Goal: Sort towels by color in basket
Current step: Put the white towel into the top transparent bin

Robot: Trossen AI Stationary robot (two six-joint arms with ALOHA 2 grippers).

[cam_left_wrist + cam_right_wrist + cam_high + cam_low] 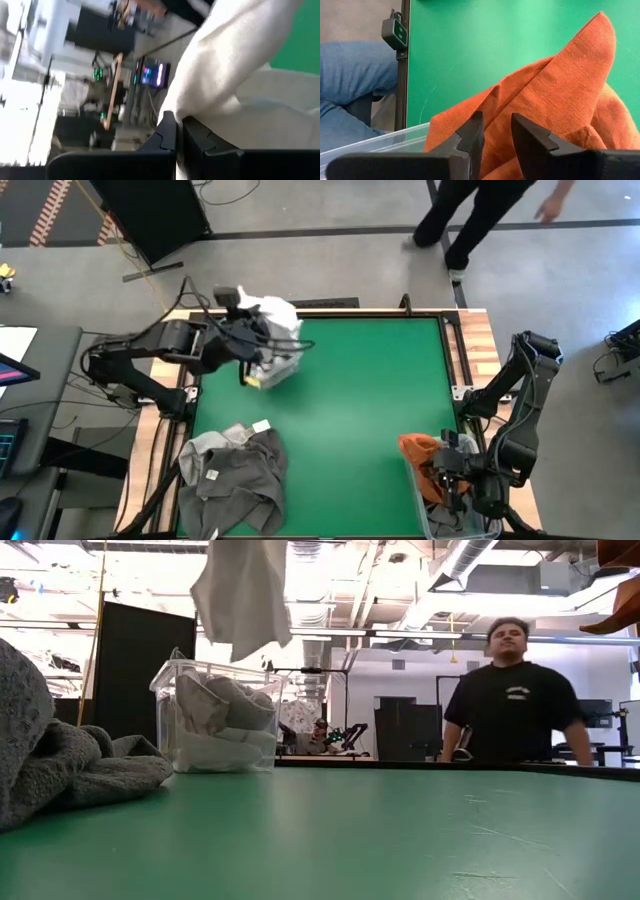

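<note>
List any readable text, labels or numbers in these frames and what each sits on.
None can be read.
Small white tags on the dark grey towel pile: too small to read.
Chest print on the person's black T-shirt: blurred.
Lit screen in the room behind the white cloth towel that the left tool pinches: blurred.
Green tag on the table's dark edge rail: a pale mark, unreadable.

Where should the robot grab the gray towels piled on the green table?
Best guess: pinch a raised fold on top of the gray towel pile, coming straight down from above. The pile lies crumpled and loose on the green table, so its humps stick up for fingers to close on, as the low view shows. The left gripper is busy, shut on a white towel over the clear bin.
</note>
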